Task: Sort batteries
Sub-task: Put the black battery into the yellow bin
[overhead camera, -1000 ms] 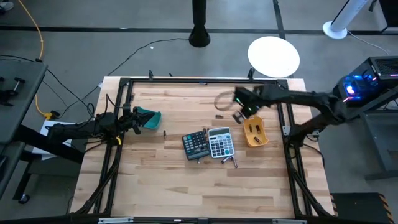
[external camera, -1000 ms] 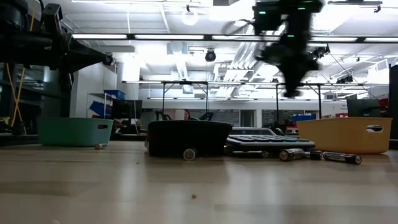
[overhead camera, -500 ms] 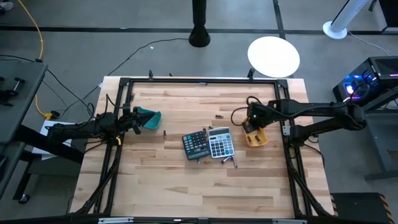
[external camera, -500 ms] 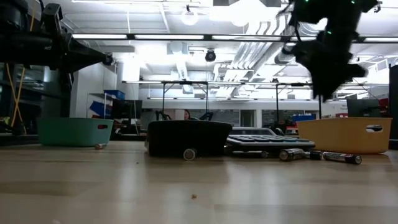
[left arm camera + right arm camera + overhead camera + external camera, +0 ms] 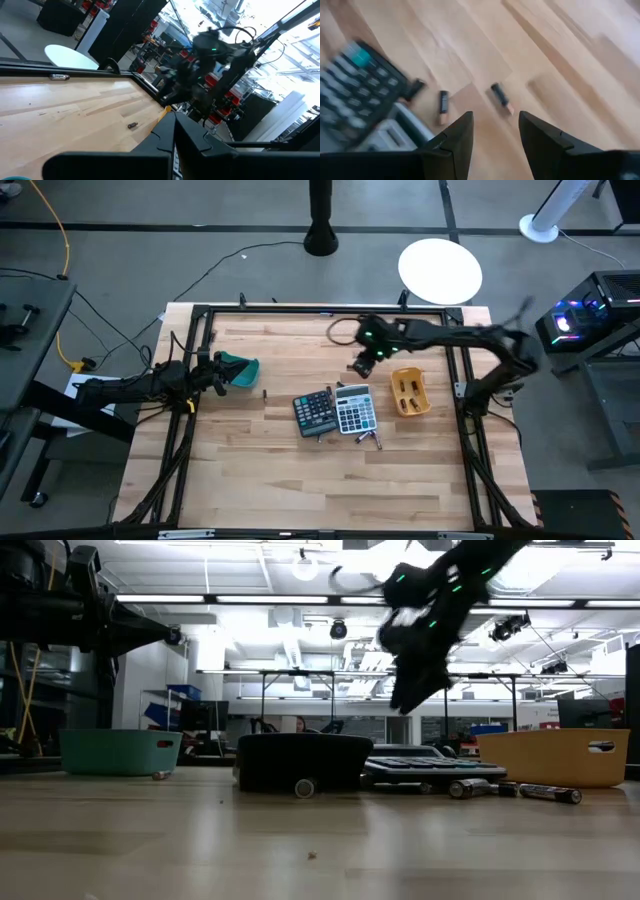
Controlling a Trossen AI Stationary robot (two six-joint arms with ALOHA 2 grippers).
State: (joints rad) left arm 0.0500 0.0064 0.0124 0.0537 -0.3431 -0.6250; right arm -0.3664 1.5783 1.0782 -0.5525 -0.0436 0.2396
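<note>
My right gripper (image 5: 360,366) (image 5: 495,132) hangs open above the table, between the yellow tray (image 5: 410,392) and the table's middle, holding nothing. Below it lie small batteries: one (image 5: 501,98) just beyond the fingertips, another (image 5: 443,105) beside it, a third (image 5: 414,89) by the calculator's edge. More batteries lie flat in front of the grey calculator (image 5: 371,440) (image 5: 548,793), and some lie inside the yellow tray. One battery (image 5: 264,393) lies near the teal tray (image 5: 240,370). My left gripper (image 5: 218,371) (image 5: 175,127) waits shut beside the teal tray.
A dark calculator (image 5: 314,412) and a grey calculator (image 5: 354,408) lie side by side at the table's middle. A black frame rail (image 5: 320,310) runs around the tabletop. Bare wood lies toward the near edge.
My right gripper first went from the far side of the yellow tray to a spot over that tray. It then swung toward the table's left and now hangs over the loose batteries beyond the calculators. The left arm has kept still.
</note>
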